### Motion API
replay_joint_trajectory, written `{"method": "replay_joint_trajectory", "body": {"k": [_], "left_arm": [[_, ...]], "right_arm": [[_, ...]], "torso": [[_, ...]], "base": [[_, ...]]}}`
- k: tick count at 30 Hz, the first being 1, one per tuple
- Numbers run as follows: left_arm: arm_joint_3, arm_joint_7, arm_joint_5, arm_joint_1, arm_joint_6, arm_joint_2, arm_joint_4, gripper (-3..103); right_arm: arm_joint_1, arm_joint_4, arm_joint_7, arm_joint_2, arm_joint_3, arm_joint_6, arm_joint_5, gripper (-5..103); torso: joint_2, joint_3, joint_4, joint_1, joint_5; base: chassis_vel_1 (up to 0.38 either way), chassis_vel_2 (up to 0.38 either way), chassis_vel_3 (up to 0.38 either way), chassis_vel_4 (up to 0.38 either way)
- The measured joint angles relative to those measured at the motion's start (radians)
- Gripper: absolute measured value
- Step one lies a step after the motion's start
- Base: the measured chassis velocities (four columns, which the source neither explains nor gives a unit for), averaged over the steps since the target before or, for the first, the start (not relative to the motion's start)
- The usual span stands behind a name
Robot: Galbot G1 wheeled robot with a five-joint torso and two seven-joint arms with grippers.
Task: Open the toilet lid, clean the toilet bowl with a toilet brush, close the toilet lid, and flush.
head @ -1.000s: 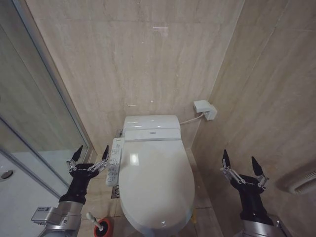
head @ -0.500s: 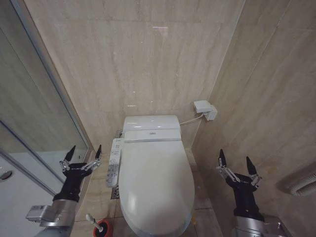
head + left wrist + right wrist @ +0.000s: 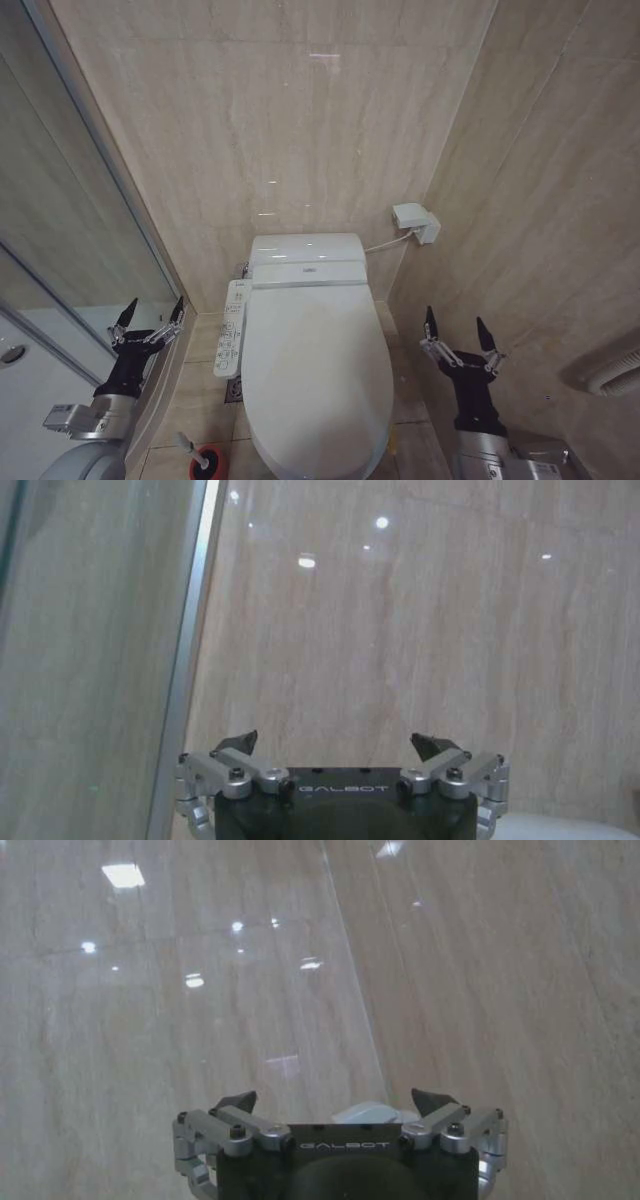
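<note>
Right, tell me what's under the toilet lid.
The toilet lid lies shut, so the bowl and seat beneath are covered and cannot be seen. The left pincer and right pincer hang open at either side, touching nothing.

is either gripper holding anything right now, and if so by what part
Nothing is held. The left gripper and the right gripper are both open and empty, one on each side of the toilet lid; the toilet brush sits in its holder on the floor.
</note>
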Motion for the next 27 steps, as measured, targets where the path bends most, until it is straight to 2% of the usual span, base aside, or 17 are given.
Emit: {"method": "replay_joint_trajectory", "body": {"k": [8, 14, 27], "left_arm": [[0.007, 0.044, -0.026, -0.042, -0.004, 0.022, 0.045, 100], [0.028, 0.075, -0.030, -0.095, -0.019, 0.053, 0.121, 100], [0.143, 0.126, -0.028, -0.292, -0.045, 0.110, 0.383, 100]], "right_arm": [[0.026, -0.024, 0.002, -0.017, 0.007, 0.000, 0.010, 100], [0.049, -0.053, 0.004, -0.029, 0.009, 0.000, 0.016, 100], [0.106, -0.117, 0.004, -0.041, 0.007, -0.007, 0.024, 100]], "torso": [[0.000, 0.000, 0.0001, 0.000, 0.0002], [0.000, 0.000, 0.0002, 0.000, 0.0002], [0.000, 0.000, 0.0002, 0.000, 0.0002]], "base": [[0.000, 0.000, 0.000, 0.000], [0.000, 0.000, 0.000, 0.000], [0.000, 0.000, 0.000, 0.000]]}}
